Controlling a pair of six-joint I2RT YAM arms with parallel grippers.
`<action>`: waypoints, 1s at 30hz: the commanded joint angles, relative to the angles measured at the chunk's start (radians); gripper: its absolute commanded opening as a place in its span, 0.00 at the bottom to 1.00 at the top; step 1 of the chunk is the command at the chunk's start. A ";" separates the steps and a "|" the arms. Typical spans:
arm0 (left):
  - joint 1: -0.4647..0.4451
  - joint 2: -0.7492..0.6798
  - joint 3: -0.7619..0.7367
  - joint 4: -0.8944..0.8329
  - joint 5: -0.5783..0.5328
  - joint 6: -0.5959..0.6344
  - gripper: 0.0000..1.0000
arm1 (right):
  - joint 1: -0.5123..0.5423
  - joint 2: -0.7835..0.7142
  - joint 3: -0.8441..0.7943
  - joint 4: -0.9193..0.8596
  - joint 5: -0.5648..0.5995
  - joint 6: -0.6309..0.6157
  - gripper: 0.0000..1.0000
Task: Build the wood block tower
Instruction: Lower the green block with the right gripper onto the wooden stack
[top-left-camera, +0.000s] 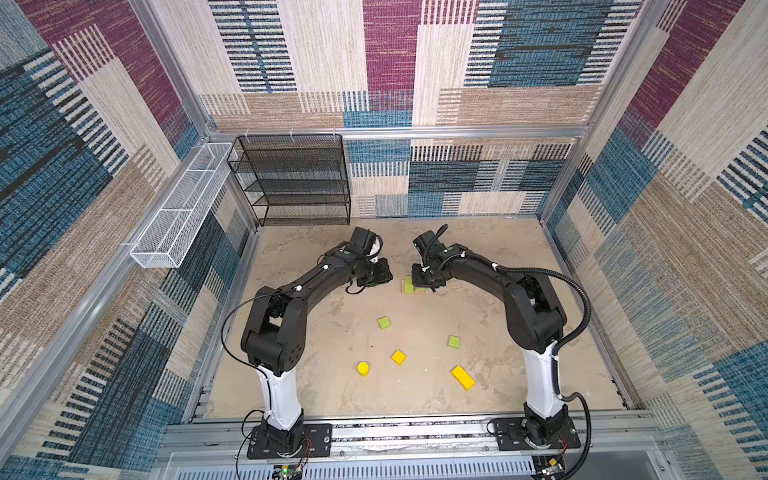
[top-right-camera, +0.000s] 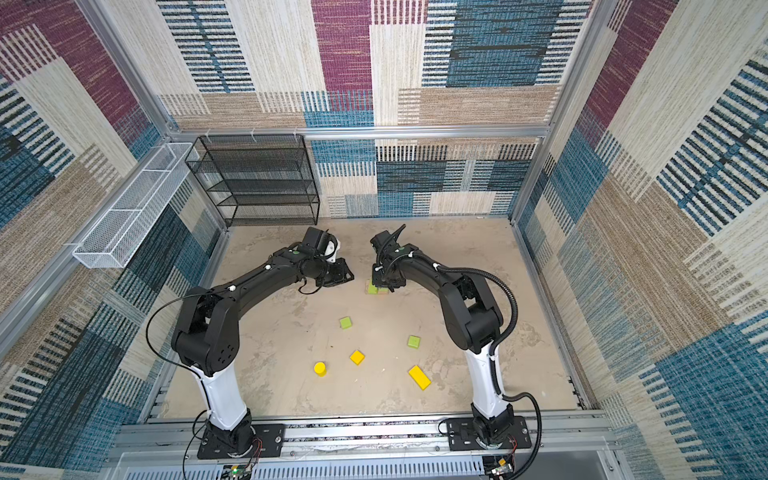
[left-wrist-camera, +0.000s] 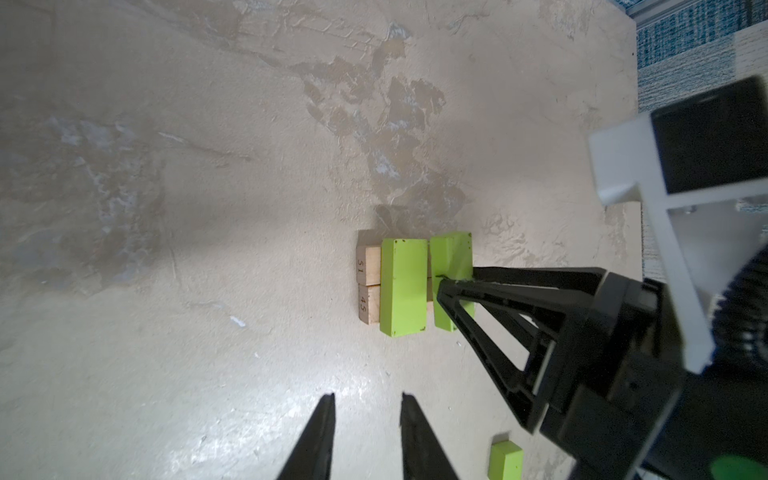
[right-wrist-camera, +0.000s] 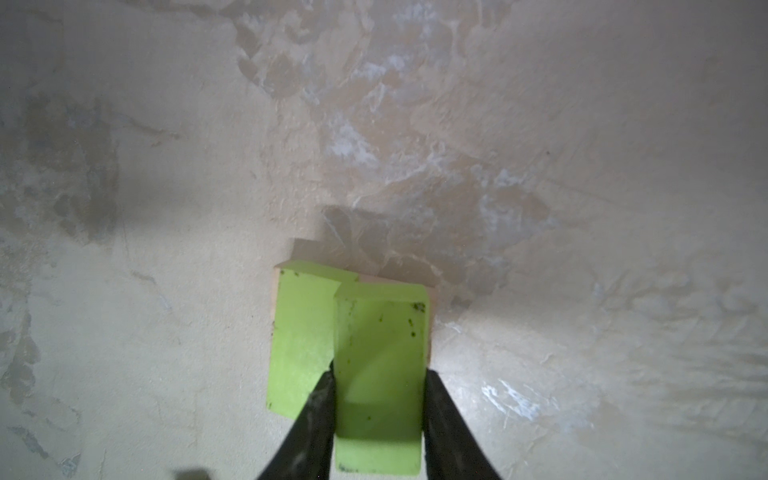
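The right gripper (right-wrist-camera: 380, 376) is clamped on a long green block (right-wrist-camera: 380, 332) over the planks (left-wrist-camera: 368, 270), just beside the other long one (left-wrist-camera: 403, 286). The left gripper (left-wrist-camera: 368, 399) has its jaws slightly apart, empty.

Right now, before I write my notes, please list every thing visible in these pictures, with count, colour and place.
flat wooden planks: two, tan, side by side on the table, under the green blocks.
long lime-green wooden block: one, lime-green, flat across the planks.
second long lime-green block: one, lime-green, over the planks, in the right gripper.
lime-green wooden cubes: two, lime-green, mid-table.
yellow wooden cube, yellow wooden cylinder, long yellow wooden bar: one each, yellow, near the front.
black mesh shelf: one, black, back left.
white wire basket: one, white, left wall.
left gripper: one, black, open, empty, near the planks.
right gripper: one, black, closed on the second long lime-green block.
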 joint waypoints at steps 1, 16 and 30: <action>0.000 -0.004 0.001 0.016 0.006 -0.012 0.32 | 0.002 -0.004 0.003 0.001 0.009 0.009 0.35; 0.000 -0.006 -0.001 0.014 0.006 -0.012 0.32 | 0.002 -0.003 0.000 -0.003 0.013 0.012 0.40; -0.002 -0.004 -0.007 0.037 0.025 -0.022 0.32 | 0.002 -0.070 -0.008 -0.015 0.045 0.009 0.42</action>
